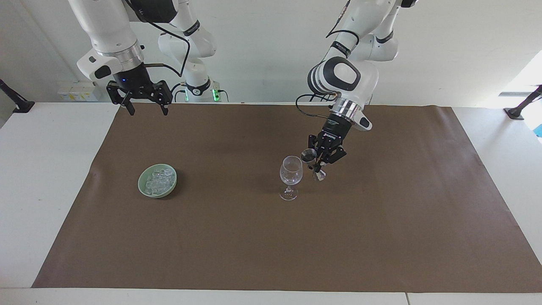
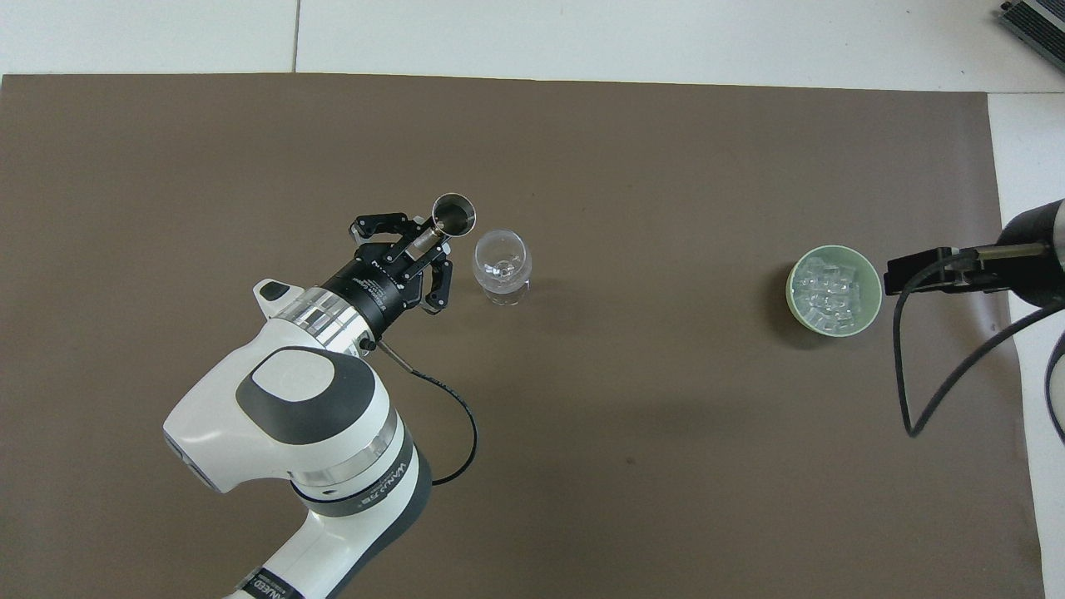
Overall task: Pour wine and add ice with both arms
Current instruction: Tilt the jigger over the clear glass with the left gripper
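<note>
**A:** Steel is what I carry: a small double-ended metal measuring cup [image 1: 313, 164], two shiny cones joined at a narrow waist, its upper mouth [image 2: 454, 212] a round open rim. My left gripper [image 1: 320, 162] is clamped on that waist, fingertips drawn in tight while the black links splay out to the sides.

**B:** How is your arm set?

**A:** My left arm [image 1: 344, 78], white shells with a silver wrist ring, slants down from its base with the wrist angled toward the clear stemmed wine glass [image 1: 291, 176]. The cup leans with it, its upper rim just beside the glass's rim and well above it, not over the bowl of the glass. The glass stands upright on the matte brown paper mat [image 1: 381, 237], thin and see-through, round foot flat on the paper. Whether anything lies in the cup I cannot tell.

**B:** And the ice?

**A:** The ice [image 1: 159, 179] is well apart from my left gripper, toward the right arm's end of the table: a whitish glittering heap of small clear, glassy, irregular cubes in a shallow pale green glazed bowl [image 2: 792, 284]. My right gripper [image 1: 146, 109] waits up in the air over the mat's edge by its own base, black fingers spread apart and pointing down, nothing between them.
</note>
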`<state>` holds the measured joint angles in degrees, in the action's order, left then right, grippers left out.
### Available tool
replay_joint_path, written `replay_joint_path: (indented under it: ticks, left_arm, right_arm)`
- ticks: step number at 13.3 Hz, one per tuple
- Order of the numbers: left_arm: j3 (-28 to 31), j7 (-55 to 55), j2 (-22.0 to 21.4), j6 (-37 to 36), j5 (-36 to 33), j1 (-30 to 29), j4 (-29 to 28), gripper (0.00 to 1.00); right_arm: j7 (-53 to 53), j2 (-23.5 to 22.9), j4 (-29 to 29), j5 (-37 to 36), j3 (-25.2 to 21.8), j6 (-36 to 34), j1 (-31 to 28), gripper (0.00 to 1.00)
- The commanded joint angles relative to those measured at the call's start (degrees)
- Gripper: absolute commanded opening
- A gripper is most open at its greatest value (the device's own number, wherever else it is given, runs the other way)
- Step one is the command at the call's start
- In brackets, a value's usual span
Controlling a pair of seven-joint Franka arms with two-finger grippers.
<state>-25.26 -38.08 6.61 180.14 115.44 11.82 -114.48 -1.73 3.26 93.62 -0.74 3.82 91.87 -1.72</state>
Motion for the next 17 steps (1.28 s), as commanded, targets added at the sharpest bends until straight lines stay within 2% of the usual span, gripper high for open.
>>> replay_joint_path:
  ticks: [1, 5, 17]
  left_arm:
    - [0.6, 0.3, 0.9, 1.7, -2.0, 1.4, 1.3, 0.00]
    - [0.6, 4.8, 0.9, 1.9, -2.8, 1.5, 0.7, 0.00]
    - [0.6, 8.9, 2.4, 6.2, -6.2, 4.1, 1.5, 0.00]
  right_arm:
    - [1.1, 1.2, 1.4, -0.1, 0.2, 0.1, -0.3, 1.00]
    - [1.1, 1.2, 1.3, -0.1, 0.2, 0.1, -0.3, 1.00]
    - [1.1, 1.2, 1.3, -0.1, 0.2, 0.1, -0.3, 1.00]
